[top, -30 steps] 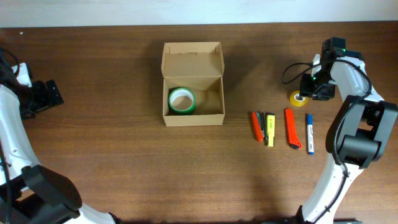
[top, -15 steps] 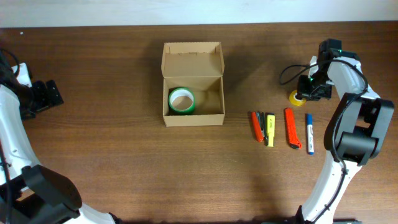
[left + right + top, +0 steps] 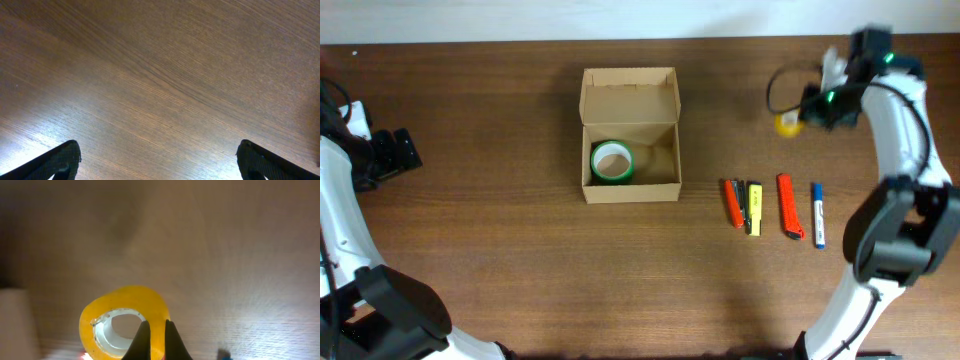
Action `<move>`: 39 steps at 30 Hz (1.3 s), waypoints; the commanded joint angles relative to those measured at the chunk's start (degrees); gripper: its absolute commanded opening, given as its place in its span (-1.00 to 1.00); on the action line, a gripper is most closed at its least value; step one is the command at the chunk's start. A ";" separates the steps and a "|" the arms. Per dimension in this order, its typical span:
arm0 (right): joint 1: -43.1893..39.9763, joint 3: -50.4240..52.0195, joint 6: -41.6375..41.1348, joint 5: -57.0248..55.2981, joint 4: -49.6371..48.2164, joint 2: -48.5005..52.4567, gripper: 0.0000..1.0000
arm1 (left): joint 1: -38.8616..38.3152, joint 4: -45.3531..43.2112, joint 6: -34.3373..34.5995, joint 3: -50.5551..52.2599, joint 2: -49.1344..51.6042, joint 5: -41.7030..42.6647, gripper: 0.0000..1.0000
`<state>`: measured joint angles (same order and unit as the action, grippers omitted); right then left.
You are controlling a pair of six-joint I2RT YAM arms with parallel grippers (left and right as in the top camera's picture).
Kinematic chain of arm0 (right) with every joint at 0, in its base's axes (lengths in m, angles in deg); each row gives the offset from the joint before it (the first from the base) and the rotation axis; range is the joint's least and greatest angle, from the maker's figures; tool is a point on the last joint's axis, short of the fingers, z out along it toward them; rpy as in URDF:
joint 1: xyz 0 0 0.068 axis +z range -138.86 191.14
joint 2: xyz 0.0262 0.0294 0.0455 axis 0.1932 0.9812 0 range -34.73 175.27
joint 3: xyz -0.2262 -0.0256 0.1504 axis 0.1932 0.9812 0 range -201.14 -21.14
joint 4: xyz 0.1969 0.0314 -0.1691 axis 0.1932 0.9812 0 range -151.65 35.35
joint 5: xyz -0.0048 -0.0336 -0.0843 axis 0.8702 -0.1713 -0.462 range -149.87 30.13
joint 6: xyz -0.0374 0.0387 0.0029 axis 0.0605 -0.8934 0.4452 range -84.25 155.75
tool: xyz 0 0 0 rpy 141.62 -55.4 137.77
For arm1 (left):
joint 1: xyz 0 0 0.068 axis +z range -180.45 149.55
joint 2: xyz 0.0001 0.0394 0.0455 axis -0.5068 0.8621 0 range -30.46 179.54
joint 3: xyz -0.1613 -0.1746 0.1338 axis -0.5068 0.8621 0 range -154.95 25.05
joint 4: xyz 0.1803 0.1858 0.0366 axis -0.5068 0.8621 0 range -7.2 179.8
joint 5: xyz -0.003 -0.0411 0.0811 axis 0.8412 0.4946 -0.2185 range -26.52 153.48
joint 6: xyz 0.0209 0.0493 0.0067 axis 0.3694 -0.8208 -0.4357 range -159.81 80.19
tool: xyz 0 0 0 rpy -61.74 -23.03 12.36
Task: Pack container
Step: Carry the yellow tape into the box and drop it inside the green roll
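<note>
The container (image 3: 630,135) is an open tan cardboard box at the table's middle, its flap lid tilted back. A green tape roll (image 3: 612,161) lies in its left half. My right gripper (image 3: 802,118) is shut on a yellow tape roll (image 3: 786,124) and holds it in the air at the far right. In the right wrist view the fingers (image 3: 170,340) pinch the wall of the yellow tape roll (image 3: 125,317), one inside the white core, one outside. My left gripper (image 3: 159,162) is open and empty over bare wood at the far left (image 3: 408,150).
Right of the box lie an orange cutter (image 3: 732,203), a yellow-black tool (image 3: 753,207), an orange box cutter and a blue pen (image 3: 817,214) in a row. A black cable (image 3: 782,85) loops off the right arm.
My right gripper has lifted the yellow tape roll off the table and moved it up and slightly left. The left arm has not moved.
</note>
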<state>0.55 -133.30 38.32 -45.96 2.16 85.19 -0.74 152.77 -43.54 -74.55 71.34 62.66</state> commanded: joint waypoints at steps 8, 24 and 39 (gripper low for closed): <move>21.94 -25.77 15.91 -4.11 3.06 -6.05 -0.93 | 0.22 -0.09 -1.09 0.17 0.52 0.46 0.99; 42.53 -25.68 18.91 -4.09 5.16 13.49 -0.93 | 0.22 -0.09 -1.09 0.17 0.52 0.46 0.99; 44.37 -18.69 17.99 -4.13 5.57 17.14 -0.93 | 0.22 -0.09 -1.11 0.17 0.52 0.44 0.99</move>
<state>44.87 -154.76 56.74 -49.52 8.35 102.39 -0.74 152.77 -43.51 -74.55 71.34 62.66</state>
